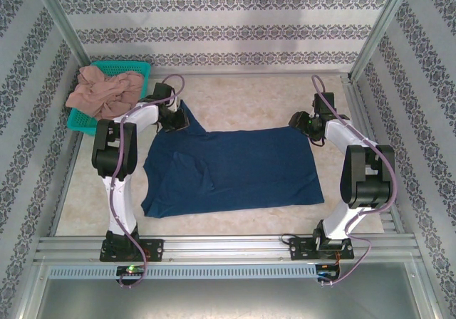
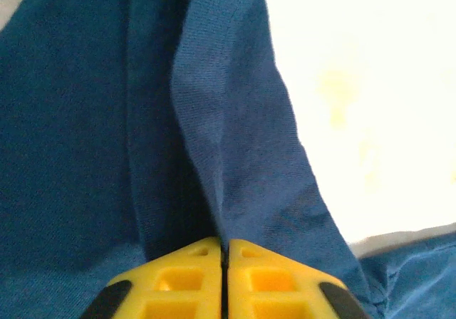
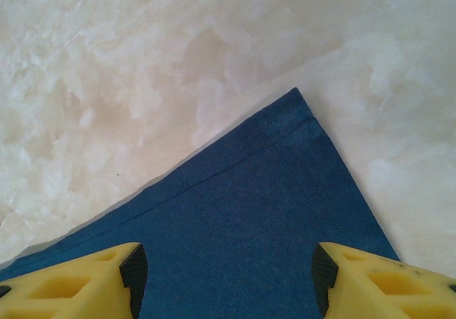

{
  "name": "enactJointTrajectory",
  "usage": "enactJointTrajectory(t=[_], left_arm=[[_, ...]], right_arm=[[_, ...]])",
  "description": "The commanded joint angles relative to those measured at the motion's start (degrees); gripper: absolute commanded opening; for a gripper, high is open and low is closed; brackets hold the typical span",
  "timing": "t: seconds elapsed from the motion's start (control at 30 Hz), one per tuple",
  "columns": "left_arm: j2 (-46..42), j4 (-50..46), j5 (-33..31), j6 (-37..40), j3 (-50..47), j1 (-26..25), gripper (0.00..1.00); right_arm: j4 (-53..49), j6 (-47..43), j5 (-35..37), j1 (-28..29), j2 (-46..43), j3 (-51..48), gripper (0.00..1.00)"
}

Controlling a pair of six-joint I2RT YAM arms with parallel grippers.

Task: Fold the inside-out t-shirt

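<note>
Honestly, this looks like the very start: the dark navy blue short-sleeved t-shirt [image 1: 231, 168] lies spread out pretty much flat on the pale, marble-patterned tabletop [image 1: 242, 95] between the two arms, and I can't see a single real fold in it yet, so I'd say basically the whole folding job is left. The left fingers [image 2: 206, 269], chunky yellow plastic with black pads, are clamped tight on a bit of fabric at the shirt's far left corner, up by the sleeve, and the cloth rises into a soft ridge there. The right fingers [image 3: 356, 276] stand well apart with nothing between them, hanging over the far right corner and straddling it, so my guess is that corner gets pinched next. The fabric is a matte, fine-knit weave, limp, with a few shallow wrinkles on the left half; the right corner is crisp and square with a stitched hem line along its edge. Off at the far left sits a teal plastic mesh basket [image 1: 135, 68] with a crumpled pinkish-tan garment [image 1: 105, 91] spilling over it, well apart from the shirt.
</note>
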Motion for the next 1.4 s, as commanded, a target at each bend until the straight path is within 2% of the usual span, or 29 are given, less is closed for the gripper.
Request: enactJointTrajectory(t=[0.0, 0.17, 0.47, 0.53, 0.67, 0.77, 1.1, 1.17, 1.37], left_arm=[[-1.1, -1.5, 0.3, 1.4, 1.8, -0.6, 0.04], [-3.1, -2.5, -2.6, 2.6, 2.2, -0.6, 0.00], [-4.2, -2.6, -2.1, 2.7, 3.3, -0.6, 0.00], [-3.6, -2.8, -1.7, 2.6, 3.5, -0.5, 0.07], [-3.0, -4.3, -3.7, 3.6, 4.8, -0.4, 0.33], [-2.0, -5.0, -5.2, 4.2, 7.1, 0.5, 0.44], [7.0, -12.6, -7.0, 7.4, 20.7, 0.8, 0.56], [6.3, -13.6, -7.1, 6.8, 19.9, 0.8, 0.57], [-0.8, -9.8, -5.6, 4.7, 7.3, 0.8, 0.59]], right_arm=[[0.1, 0.0, -0.8, -0.4, -0.1, 0.0, 0.64], [-0.7, -0.4, -0.9, -0.8, 0.1, 0.8, 0.64], [-2.9, -1.0, -2.2, -2.6, 1.8, 4.2, 0.65], [-2.5, -0.7, -2.9, -2.6, 2.0, 4.0, 0.65], [-2.2, -0.7, -3.1, -2.6, 2.5, 3.1, 0.64], [-2.0, -0.9, -3.3, -2.6, 2.7, 2.5, 0.64], [-1.8, -0.5, -4.3, -2.4, 3.5, 2.9, 0.64], [-1.9, -0.5, -4.3, -2.4, 3.4, 2.9, 0.64], [-1.3, -0.6, -4.1, -2.3, 3.7, 2.1, 0.64]])
